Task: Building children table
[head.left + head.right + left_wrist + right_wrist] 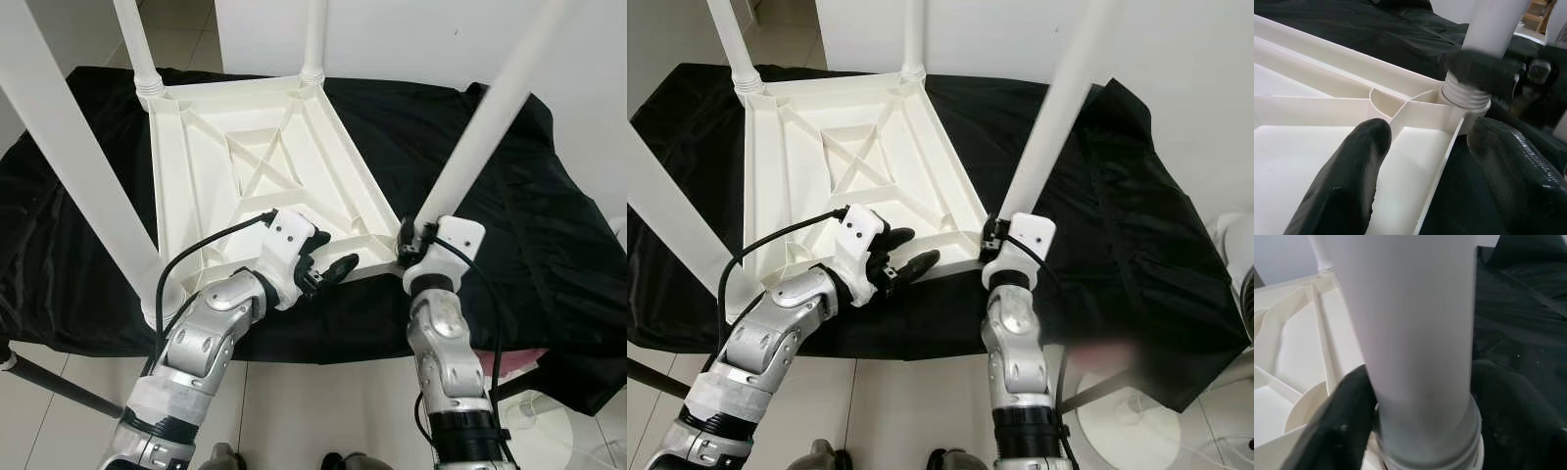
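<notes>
Left eye view: we note the white plastic tabletop [265, 166] lying upside down on a black cloth [529, 196], ribbed underside up. Four white legs stand in its corner sockets: two far ones, a near-left leg [78, 166] and a near-right leg [490, 122]. The left gripper [328, 272] sits at the near rim of the tabletop, fingers parted. The right gripper [409, 245] is at the foot of the near-right leg.

Right eye view: same layout. The right gripper's fingers flank the base of the near-right leg at its socket; the left gripper rests beside the rim, just left of that corner.

Left wrist view: the left gripper's two black fingers [1352, 181] are spread wide, one over the inner tray of the tabletop, the other outside the rim wall. They straddle the rim without clamping it, so far as we can see. Ahead, a threaded collar [1465, 95] of the near-right leg still shows above its socket, with the right gripper's dark fingers around it.

Right wrist view: the right gripper's fingers press either side of the leg just above its collar, closed around it.

Progress, our judgement: all four legs are in place, so assembly is nearly finished. The exposed threads suggest the near-right leg is not fully screwed home. Remaining: tighten it, then turn the table upright.
</notes>
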`<state>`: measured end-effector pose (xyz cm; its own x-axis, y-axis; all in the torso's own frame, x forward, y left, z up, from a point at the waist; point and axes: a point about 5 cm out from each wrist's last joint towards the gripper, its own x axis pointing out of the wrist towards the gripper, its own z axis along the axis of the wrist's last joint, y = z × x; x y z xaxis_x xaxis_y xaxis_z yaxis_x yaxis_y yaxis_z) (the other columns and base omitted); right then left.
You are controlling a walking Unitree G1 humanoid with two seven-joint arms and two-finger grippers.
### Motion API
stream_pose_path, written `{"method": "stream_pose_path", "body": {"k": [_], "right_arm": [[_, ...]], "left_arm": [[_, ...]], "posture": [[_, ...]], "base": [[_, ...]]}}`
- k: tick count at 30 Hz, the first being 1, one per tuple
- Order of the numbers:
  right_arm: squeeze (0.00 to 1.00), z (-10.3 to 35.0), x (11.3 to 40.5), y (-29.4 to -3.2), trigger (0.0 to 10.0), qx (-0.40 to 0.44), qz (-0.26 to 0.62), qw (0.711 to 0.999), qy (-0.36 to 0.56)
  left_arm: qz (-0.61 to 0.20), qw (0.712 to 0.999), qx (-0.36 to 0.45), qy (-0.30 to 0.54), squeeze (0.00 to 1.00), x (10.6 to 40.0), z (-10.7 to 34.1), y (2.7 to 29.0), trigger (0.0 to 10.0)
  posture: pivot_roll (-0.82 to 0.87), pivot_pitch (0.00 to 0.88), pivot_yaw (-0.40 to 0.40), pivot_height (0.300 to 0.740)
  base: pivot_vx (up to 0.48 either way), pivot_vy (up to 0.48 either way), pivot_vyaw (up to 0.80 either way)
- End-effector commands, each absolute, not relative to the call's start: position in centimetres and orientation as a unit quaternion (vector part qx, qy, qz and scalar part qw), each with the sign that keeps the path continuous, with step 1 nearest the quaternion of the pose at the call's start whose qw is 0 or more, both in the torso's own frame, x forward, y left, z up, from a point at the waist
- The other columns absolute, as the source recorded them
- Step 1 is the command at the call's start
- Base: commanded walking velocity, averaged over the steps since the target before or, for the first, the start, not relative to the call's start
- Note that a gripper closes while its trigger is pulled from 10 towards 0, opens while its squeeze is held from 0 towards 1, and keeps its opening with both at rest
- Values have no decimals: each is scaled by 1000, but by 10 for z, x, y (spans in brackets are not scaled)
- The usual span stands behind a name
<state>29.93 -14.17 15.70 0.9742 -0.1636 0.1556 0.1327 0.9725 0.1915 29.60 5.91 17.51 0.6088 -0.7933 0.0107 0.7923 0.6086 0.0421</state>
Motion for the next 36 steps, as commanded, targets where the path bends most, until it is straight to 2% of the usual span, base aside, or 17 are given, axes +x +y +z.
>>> {"method": "stream_pose_path", "body": {"k": [1,10,11,19,25,35,36], "right_arm": [[1000,157,296,-146,10000,100,-74,988,-91],[1000,161,292,-172,10000,74,-4,991,-112],[0,162,293,-173,10000,67,10,991,-115],[0,164,305,-188,10000,31,123,986,-110],[0,164,320,-188,10000,6,207,974,-94],[0,165,335,-189,9882,-27,253,964,-77],[0,163,338,-191,4471,-31,257,963,-70]], "left_arm": [[-440,897,20,-11,0,295,173,58,10000],[-458,889,11,-15,0,292,173,55,10000],[-459,888,7,-11,0,292,173,55,10000],[-456,890,7,2,0,292,170,49,10000],[-455,890,-2,18,0,288,167,47,10000],[-455,890,8,24,0,286,163,47,10000],[-456,890,5,27,0,286,163,47,10000]], "posture": [[-50,102,-33,740],[-48,84,-56,740],[-49,79,-59,740],[-28,57,-79,740],[1,54,-83,740],[21,50,-84,740],[23,47,-84,740]], "base": [[0,0,0],[0,0,0],[0,0,0],[0,0,0],[0,0,0],[0,0,0],[0,0,0]]}}
